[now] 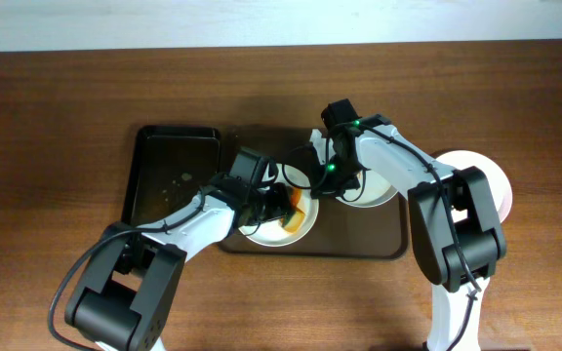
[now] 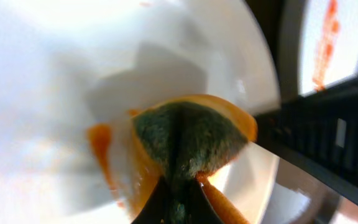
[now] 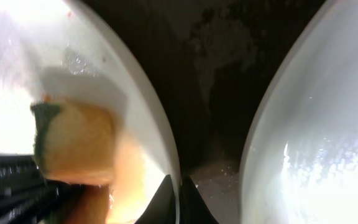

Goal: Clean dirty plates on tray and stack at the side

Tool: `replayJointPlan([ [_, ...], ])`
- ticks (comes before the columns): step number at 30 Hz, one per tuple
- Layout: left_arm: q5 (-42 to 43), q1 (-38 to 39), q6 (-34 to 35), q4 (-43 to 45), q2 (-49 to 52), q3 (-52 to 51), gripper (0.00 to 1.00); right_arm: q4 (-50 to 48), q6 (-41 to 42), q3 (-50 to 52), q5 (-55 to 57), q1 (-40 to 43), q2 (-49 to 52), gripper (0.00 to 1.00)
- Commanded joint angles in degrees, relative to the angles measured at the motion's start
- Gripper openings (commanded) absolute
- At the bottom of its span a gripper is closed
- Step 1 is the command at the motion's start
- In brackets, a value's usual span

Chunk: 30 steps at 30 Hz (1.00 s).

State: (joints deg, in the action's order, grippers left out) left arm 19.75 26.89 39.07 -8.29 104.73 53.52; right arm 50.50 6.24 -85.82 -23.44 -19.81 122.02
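1 plate (image 1: pixel 491 175) sits aside; my left claw (image 2: pixel 179 198) clamps a sponge (image 2: pixel 188 140) on the 2nd plate (image 2: pixel 55 93), right claw (image 3: pixel 178 196) pinching its rim; 3rd plate (image 2: pixel 347 37) waits smeared.

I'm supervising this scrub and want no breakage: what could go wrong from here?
1. The right gripper seems to pinch only the thin rim of the white plate; the push of the sponge could make it slip or tip.
2. The sponge is already stained orange, so it may respread the sauce.
3. The second plate sits close by and could get knocked.
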Motion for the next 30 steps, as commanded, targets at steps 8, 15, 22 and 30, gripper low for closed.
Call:
replayJointPlan([
  [8, -28.79, -1.57, -13.75, -9.51, -5.88, 0.04, 0.00, 1.25, 0.26, -0.22, 0.11, -0.52, 0.50, 0.04],
  [15, -28.59, -9.44, -15.43, -21.86, -26.40, 0.04, 0.00, 2.05, 0.07, -0.24, 0.09, -0.52, 0.50, 0.04],
  [22, -28.50, -18.36, -21.20, -23.26, -19.76, -0.02, 0.00, 1.99, 0.07, 1.77, 0.17, -2.27, 0.50, 0.09],
  [30, -21.66, -23.10, -42.45, -10.01, -2.75, -0.02, 0.00, 2.25, 0.26, 1.77, 3.13, -2.78, 0.50, 0.04],
])
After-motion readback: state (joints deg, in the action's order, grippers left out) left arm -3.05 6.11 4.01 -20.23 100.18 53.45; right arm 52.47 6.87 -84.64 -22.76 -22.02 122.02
